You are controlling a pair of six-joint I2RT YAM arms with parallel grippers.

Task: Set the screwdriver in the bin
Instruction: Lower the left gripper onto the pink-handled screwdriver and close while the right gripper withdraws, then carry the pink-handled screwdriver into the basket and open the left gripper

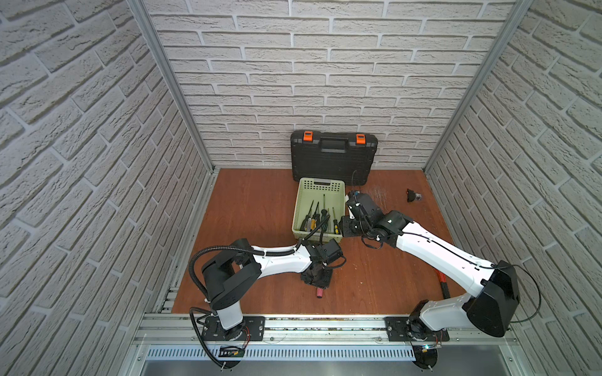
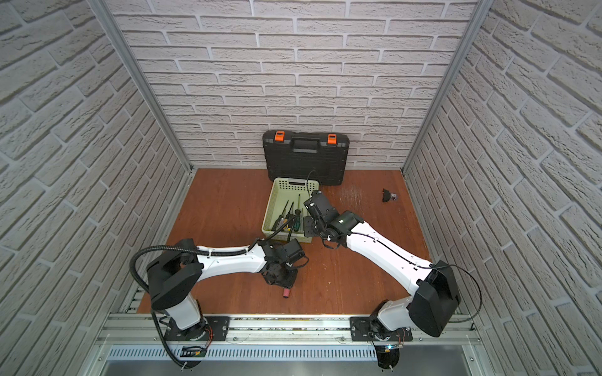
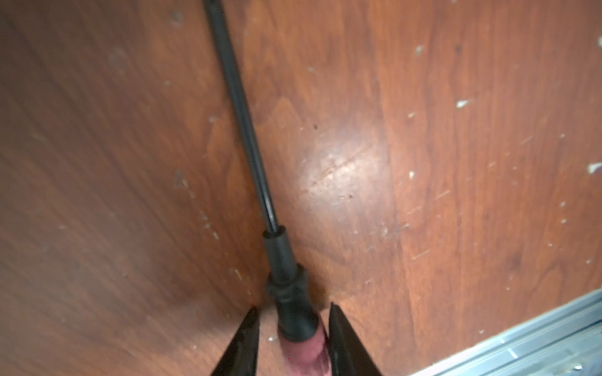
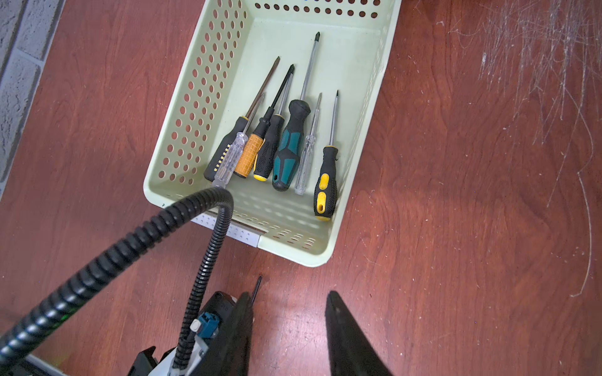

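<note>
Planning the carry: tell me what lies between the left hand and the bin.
The screwdriver's black shaft points from the left hand toward the bin; beyond its tip, bare wooden table, with a black cable hose arching above: right wrist view.

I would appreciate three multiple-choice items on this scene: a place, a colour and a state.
1. Where is the red-handled, black-shafted screwdriver relative to the pale green perforated plastic bin? A inside it; B on the wooden tabletop, nearer the robot; C behind it.
2. What colour are the latches of the black plastic toolcase? A orange; B blue; C white.
3. The right gripper is: A shut on a screwdriver; B gripping the bin; C open, empty.
1 B, it lies on wood between the left gripper's fingers; 2 A, both look orange; 3 C, its fingers stand apart, nothing between.
</note>
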